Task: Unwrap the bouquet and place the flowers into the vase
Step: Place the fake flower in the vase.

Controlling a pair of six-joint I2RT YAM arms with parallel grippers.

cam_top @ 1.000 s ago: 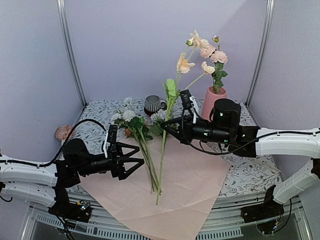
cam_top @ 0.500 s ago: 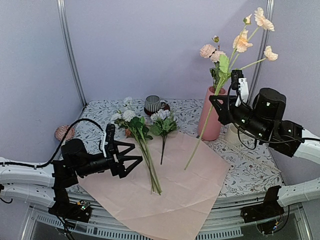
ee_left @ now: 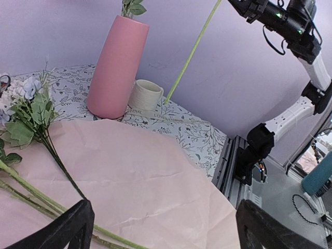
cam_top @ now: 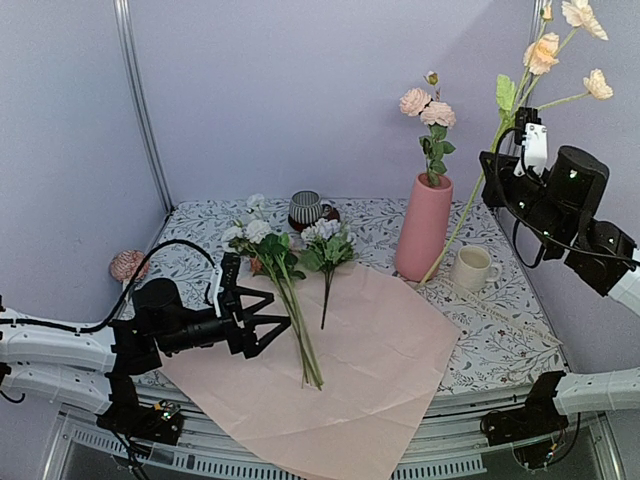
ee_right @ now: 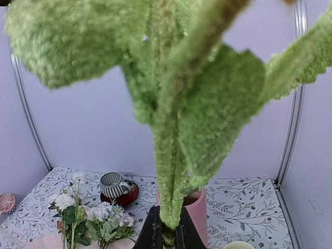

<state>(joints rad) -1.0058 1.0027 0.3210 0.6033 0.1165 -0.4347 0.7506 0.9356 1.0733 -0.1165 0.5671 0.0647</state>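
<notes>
We see the right tool (cam_top: 492, 165) high at the right, pinched shut on the stem of a peach flower (cam_top: 543, 52); its topmost bloom is cut off by the frame edge. The stem's lower end hangs between the pink vase (cam_top: 422, 228) and a cream mug (cam_top: 472, 268); we cannot tell whether it touches the counter (cam_top: 500, 340). From the right wrist, blurred green leaves fill the view and hide most of the vase. Pink roses (cam_top: 428, 105) stand in the vase. The left tool (cam_top: 276, 310), spread wide and empty, hovers over the pink paper (cam_top: 380, 370), beside the other flowers (cam_top: 290, 300) lying flat on it.
</notes>
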